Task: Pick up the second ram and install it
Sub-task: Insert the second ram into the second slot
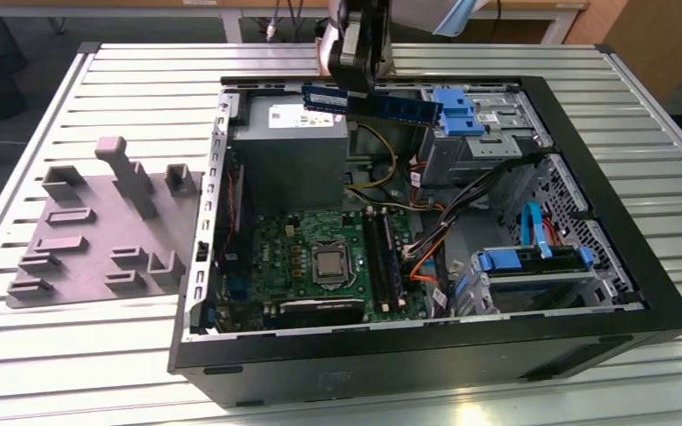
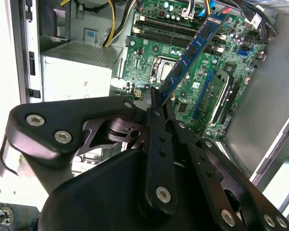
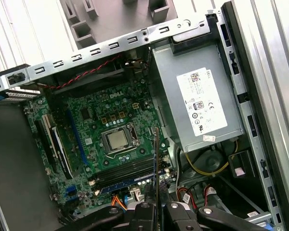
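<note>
Gripper [image 1: 357, 87] clamped on ram [image 1: 371, 104], held tilted above the open case [image 1: 436, 364]. Case sits on a slatted metal table [image 1: 104, 355]. Grey holder [image 1: 81, 231] lies on the exterior view's left, dark floor [image 1: 128, 27] beyond.

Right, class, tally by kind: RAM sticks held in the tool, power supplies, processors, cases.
RAM stick in tool: 1
Power supply: 1
Processor: 1
Case: 1
Total: 4
</note>
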You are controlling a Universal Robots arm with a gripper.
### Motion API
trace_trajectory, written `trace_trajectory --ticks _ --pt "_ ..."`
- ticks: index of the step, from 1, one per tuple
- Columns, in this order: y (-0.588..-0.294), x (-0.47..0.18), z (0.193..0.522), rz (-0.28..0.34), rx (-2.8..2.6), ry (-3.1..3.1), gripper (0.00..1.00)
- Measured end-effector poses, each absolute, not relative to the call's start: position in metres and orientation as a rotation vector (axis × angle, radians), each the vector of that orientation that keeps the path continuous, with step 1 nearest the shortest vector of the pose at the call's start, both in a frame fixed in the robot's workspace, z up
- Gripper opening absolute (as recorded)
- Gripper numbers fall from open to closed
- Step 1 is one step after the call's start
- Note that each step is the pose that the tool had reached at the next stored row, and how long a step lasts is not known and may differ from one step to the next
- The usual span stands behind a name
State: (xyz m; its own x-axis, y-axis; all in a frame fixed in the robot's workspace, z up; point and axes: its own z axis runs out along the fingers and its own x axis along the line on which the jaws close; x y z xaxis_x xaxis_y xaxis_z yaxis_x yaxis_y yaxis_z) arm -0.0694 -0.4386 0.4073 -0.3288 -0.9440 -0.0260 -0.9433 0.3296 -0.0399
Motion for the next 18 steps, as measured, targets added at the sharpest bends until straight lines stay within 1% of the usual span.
trace_trajectory --ticks 7,18 --pt "-0.4386 -0.0694 0.4072 -0.028 -1.761 2.548 0.14" --pt "-0.4386 -0.0694 0.4061 -0.035 -1.514 2.704 0.14"
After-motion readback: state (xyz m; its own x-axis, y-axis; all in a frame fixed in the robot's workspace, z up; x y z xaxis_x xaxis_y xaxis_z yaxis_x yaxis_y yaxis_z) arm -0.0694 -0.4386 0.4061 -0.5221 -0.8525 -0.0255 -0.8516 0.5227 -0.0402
